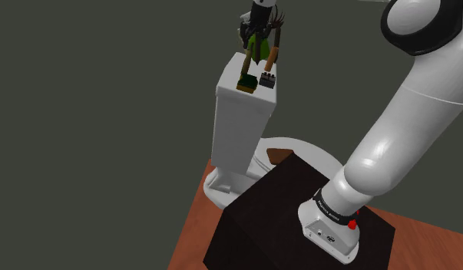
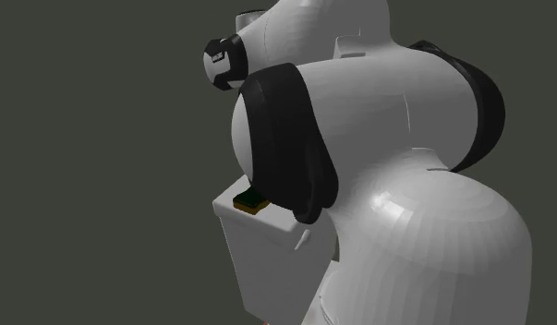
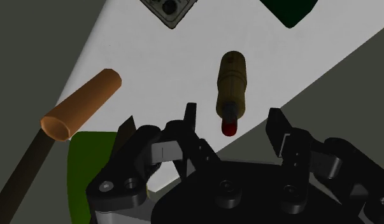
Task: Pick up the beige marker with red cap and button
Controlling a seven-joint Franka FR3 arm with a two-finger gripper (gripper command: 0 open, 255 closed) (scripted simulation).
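The beige marker (image 3: 231, 79) lies flat on the white toilet tank lid (image 3: 171, 63), its red cap (image 3: 229, 128) pointing toward my hand. My gripper (image 3: 234, 121) hovers just above it, open. Its two black fingers (image 3: 190, 121) stand apart on either side of the red cap end without touching it. In the shoulder view the gripper (image 1: 260, 31) hangs over the far end of the tank lid (image 1: 231, 80), among several small items.
An orange tube (image 3: 82, 105) on a dark stick lies beside the marker. A dark square item (image 3: 168, 9) and green shapes (image 3: 88, 165) also sit on the lid. The tank (image 1: 237, 130) stands behind the dark stand (image 1: 299, 215). The arm (image 2: 378, 185) leaves most of the tank (image 2: 258, 249) in view.
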